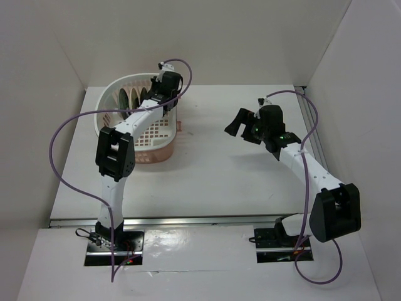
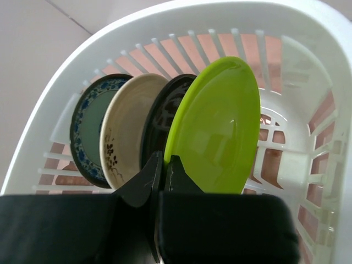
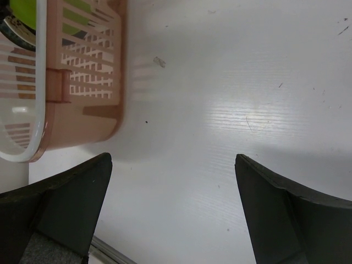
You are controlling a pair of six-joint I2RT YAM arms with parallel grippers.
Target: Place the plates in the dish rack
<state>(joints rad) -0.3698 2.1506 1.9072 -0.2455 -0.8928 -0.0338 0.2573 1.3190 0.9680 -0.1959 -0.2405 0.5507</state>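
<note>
Four plates on edge, side by side, in the far end of the pink-and-white dish rack [image 1: 153, 155] at the far left of the white table [image 3: 220, 82]; in the left wrist view, from left to right: dark teal plate [image 2: 88, 126], cream plate [image 2: 129, 126], black plate [image 2: 162, 118], lime green plate [image 2: 220, 126]. Left gripper [image 2: 163, 165] low at the lime green plate's near rim, fingers drawn almost together with only a thin slit between, holding that rim. Right gripper [image 3: 173, 159] well apart to the right of the rack, over bare table, jaws spread wide, holding nothing.
</note>
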